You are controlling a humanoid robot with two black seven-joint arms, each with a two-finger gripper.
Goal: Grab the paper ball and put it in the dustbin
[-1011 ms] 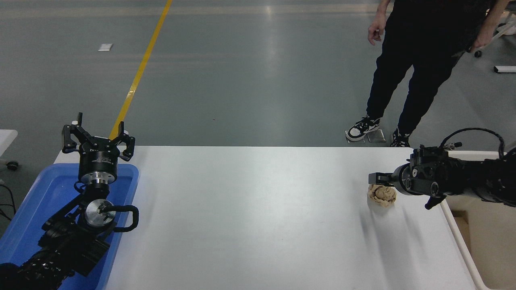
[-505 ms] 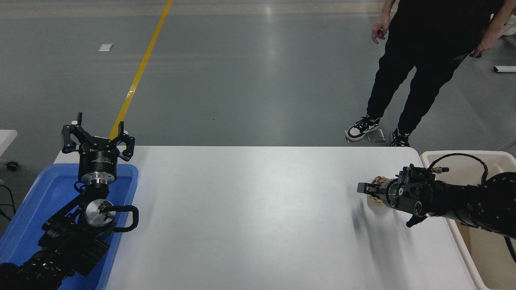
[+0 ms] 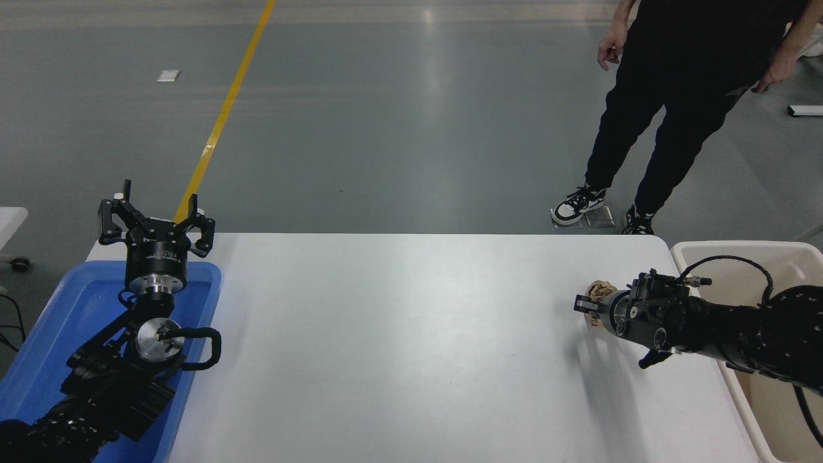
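Most of the paper ball (image 3: pixel 599 290) is hidden behind the right gripper (image 3: pixel 586 305), only a tan bit pokes out over it, so can't really tell if the fingers are clamped on it or just next to it. The dustbin (image 3: pixel 739 252), right of the ball, gets chopped off by the right and bottom edges, and the arm covers a chunk of its inside. Person (image 3: pixel 675 96) beyond the ball is cut off at the top, just legs and hands.

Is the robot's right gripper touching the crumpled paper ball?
Cannot tell. In the head view the right gripper overlaps the paper ball, hiding most of it, so neither contact nor a gap shows plainly.
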